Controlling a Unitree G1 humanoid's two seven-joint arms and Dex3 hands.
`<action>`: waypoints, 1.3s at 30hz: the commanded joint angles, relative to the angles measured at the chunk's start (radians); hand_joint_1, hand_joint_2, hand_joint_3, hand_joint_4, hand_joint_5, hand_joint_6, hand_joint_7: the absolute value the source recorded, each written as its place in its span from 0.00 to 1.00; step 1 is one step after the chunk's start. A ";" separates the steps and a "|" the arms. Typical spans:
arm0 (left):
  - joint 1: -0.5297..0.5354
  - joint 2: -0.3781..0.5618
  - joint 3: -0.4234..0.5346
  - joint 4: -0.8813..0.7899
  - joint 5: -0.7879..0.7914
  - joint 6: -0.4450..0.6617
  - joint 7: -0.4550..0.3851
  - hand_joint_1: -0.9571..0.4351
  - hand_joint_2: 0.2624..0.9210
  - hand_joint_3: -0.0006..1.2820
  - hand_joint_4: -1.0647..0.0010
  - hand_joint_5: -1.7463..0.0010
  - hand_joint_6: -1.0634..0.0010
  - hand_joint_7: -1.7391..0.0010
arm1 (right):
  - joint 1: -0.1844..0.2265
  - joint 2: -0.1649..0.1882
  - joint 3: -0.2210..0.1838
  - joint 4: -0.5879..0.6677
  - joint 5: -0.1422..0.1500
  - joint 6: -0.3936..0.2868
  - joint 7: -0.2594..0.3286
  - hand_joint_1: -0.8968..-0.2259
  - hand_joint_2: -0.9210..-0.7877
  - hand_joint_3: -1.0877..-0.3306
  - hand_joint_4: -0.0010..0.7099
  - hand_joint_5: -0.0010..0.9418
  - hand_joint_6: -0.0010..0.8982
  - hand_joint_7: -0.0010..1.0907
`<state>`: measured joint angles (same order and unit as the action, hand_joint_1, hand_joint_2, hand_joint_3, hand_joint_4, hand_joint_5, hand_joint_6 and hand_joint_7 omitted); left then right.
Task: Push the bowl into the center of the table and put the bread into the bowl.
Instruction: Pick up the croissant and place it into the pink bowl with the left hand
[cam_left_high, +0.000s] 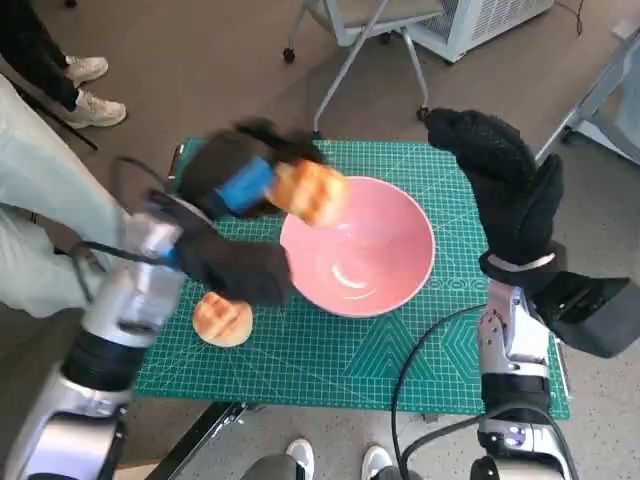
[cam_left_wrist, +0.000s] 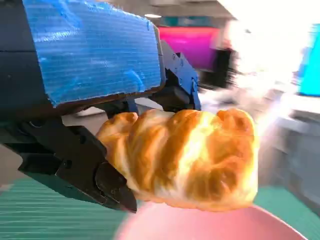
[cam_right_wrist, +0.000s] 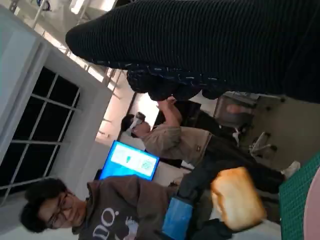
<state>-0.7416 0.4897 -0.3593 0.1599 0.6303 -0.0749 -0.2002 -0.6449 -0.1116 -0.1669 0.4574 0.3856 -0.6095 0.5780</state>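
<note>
The pink bowl (cam_left_high: 360, 248) sits near the middle of the green mat. My left hand (cam_left_high: 228, 183) holds a golden braided bread (cam_left_high: 310, 191) in the air over the bowl's left rim. The left wrist view shows the same bread (cam_left_wrist: 187, 157) gripped by the black fingers (cam_left_wrist: 85, 170), with the pink bowl (cam_left_wrist: 210, 225) just beneath it. A second round bread (cam_left_high: 222, 320) lies on the mat to the left of the bowl. My right hand (cam_left_high: 497, 180) is raised above the mat's right side, holding nothing. The right wrist view catches the held bread (cam_right_wrist: 237, 198) from the side.
The green cutting mat (cam_left_high: 330, 360) covers the table. An office chair (cam_left_high: 365, 30) stands behind it. A person's legs and shoes (cam_left_high: 85, 95) show at the upper left, and people (cam_right_wrist: 105, 205) stand beyond the table in the right wrist view. A black cable (cam_left_high: 420, 370) runs by my right forearm.
</note>
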 joint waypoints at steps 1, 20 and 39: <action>-0.015 -0.043 -0.046 0.053 0.018 -0.013 -0.038 0.69 0.99 0.01 0.25 0.42 0.37 0.34 | 0.036 -0.006 -0.004 -0.003 0.004 0.007 0.008 0.36 0.00 0.47 0.28 0.00 0.01 0.56; -0.025 -0.089 -0.096 0.068 0.030 0.183 -0.328 0.64 0.83 0.01 0.83 0.97 0.72 0.97 | 0.070 -0.013 -0.014 -0.038 0.012 0.024 0.002 0.37 0.00 0.49 0.28 0.00 0.05 0.52; 0.067 0.028 0.052 -0.163 -0.082 0.126 -0.387 0.56 0.77 0.00 0.90 1.00 0.77 1.00 | 0.064 0.008 -0.006 -0.035 -0.006 0.020 -0.022 0.37 0.00 0.48 0.28 0.00 0.06 0.50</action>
<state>-0.7120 0.4747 -0.3538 0.0797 0.5717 0.0275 -0.5602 -0.6006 -0.1101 -0.1773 0.4175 0.3889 -0.5975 0.5660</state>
